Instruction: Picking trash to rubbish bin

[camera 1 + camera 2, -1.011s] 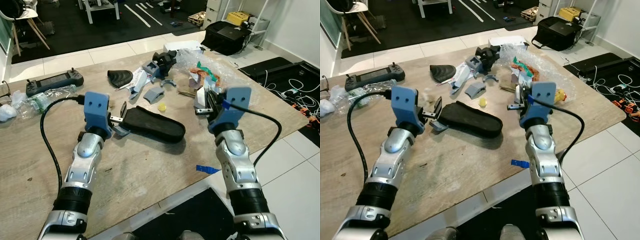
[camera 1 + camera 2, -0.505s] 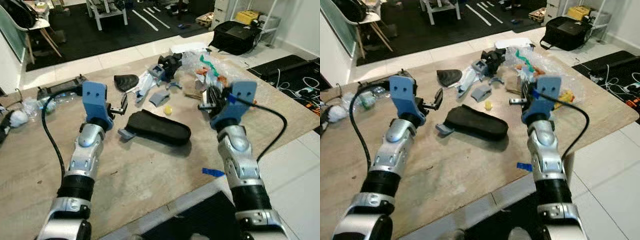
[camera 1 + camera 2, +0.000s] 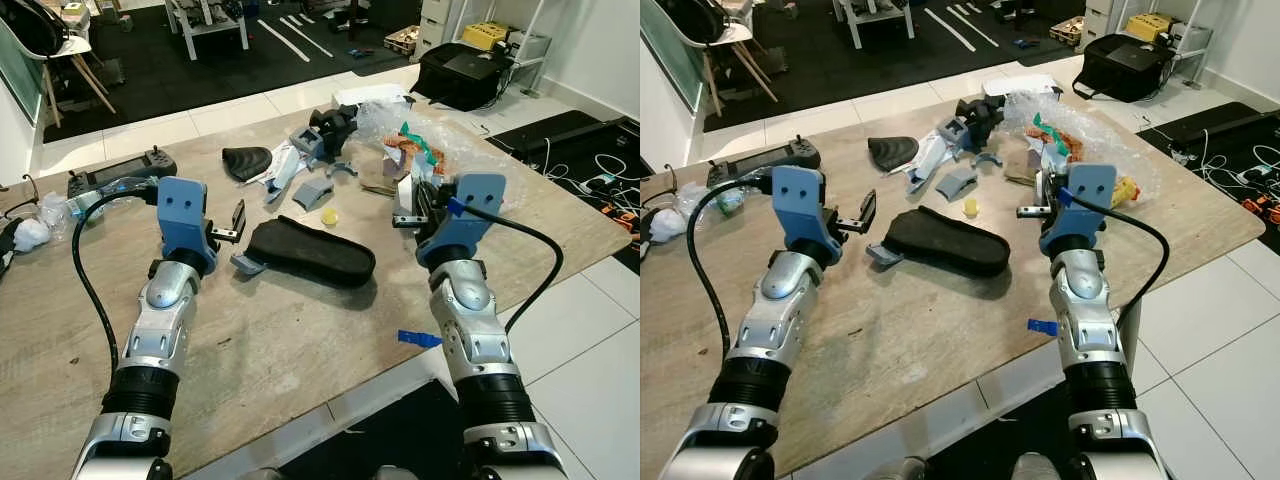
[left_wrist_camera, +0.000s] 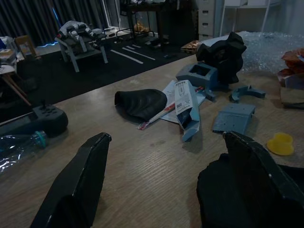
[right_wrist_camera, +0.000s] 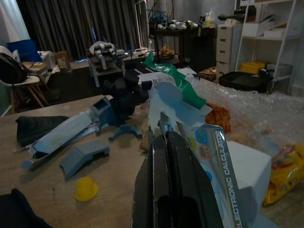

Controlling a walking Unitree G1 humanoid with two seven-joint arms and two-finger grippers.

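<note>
The trash is a flat printed package (image 5: 216,171) with colourful round icons and the words "ELECTRONIC CALCULATOR" down its edge, a white and green flap standing up at its top. The right gripper (image 3: 418,205) has its jaws closed on this package, pinching it upright above the wooden table (image 3: 300,340), just in front of the bubble wrap (image 3: 1110,140) and the orange snack bag (image 5: 285,173). The left gripper (image 3: 238,222) hovers over the table with its jaws spread wide and holding nothing, just beside the near end of a long black pouch (image 3: 310,252) (one finger looks close to it, though I cannot tell whether they touch). A small yellow cap (image 3: 328,215) sits beyond the pouch.
</note>
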